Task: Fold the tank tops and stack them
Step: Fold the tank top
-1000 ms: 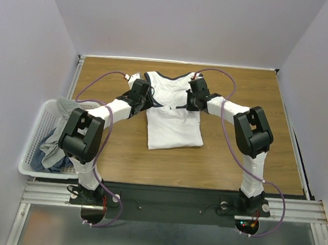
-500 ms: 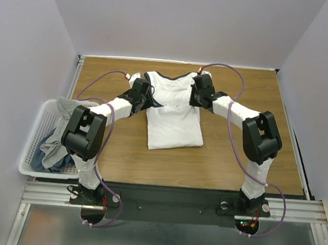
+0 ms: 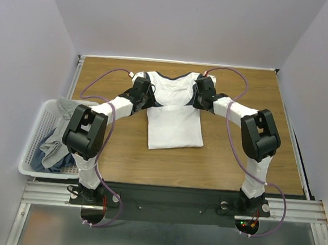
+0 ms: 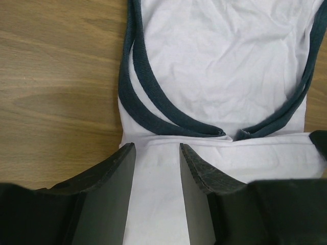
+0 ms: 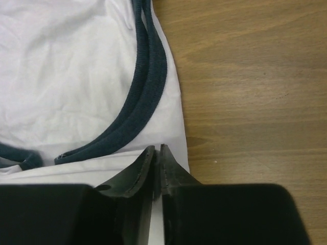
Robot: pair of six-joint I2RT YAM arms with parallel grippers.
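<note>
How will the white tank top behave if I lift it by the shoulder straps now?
Probably floppy: the white tank top looks like thin, wrinkled cloth lying flat. It is folded over once, and that would likely drop open.

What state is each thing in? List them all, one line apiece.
White top, flat on the table, partly folded, a layer's edge lying across at the armholes.
Grey tops, heaped unfolded in the basket.
Basket, upright beside the table, holding the grey tops.
Left gripper, open over the white top's fold.
Right gripper, jaws all but shut at the top's edge; a pinch cannot be told.
</note>
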